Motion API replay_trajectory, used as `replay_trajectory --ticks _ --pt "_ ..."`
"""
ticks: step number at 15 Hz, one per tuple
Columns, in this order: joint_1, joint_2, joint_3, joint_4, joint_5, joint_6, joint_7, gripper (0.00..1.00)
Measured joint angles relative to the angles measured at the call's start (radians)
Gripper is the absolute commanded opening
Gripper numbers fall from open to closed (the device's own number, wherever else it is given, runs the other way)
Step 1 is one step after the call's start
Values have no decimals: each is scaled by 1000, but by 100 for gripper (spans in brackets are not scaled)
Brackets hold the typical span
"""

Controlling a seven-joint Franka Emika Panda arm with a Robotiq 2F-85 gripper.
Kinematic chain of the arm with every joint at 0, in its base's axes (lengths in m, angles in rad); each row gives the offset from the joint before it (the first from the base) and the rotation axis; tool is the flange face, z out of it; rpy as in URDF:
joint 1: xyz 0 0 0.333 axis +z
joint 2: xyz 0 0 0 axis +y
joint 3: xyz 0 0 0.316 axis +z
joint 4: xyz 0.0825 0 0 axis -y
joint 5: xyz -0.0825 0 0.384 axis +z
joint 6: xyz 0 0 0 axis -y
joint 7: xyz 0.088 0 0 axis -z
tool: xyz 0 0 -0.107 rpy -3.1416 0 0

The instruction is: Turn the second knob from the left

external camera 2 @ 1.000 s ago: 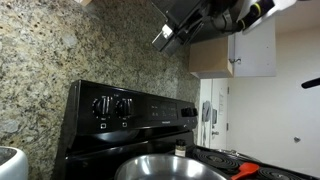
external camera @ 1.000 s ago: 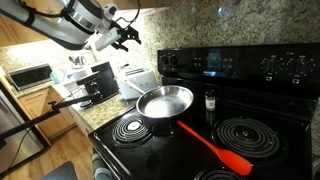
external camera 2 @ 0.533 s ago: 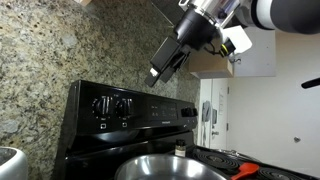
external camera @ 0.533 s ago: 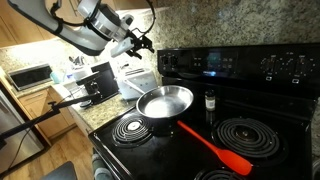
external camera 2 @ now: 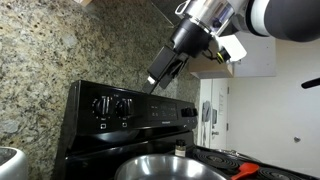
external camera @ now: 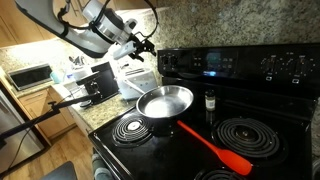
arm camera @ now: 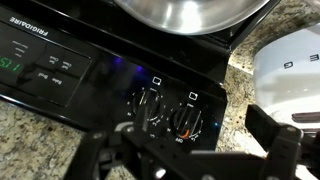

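Black stove [external camera: 240,62], jaws spread near knobs [external camera 2: 122,105]

granite backsplash [external camera 2: 60,50], wooden cabinets [external camera: 45,105], wood floor [external camera: 60,150]

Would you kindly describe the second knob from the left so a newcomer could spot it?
Find the raised back panel of the black stove. At its left end, facing it, sits a pair of knobs. The wanted knob is the inner one, nearer the display, not the outermost knob.
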Motion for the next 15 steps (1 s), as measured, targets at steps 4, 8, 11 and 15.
replay_trajectory --ticks 4,8,11,15 --pt "0 3 0 -13 0 69 22 100" --pt "22 20 -74 -11 -126 214 241 100" --pt "67 47 -161 12 -250 270 448 100" --pt "148 108 -246 88 -396 271 722 100"
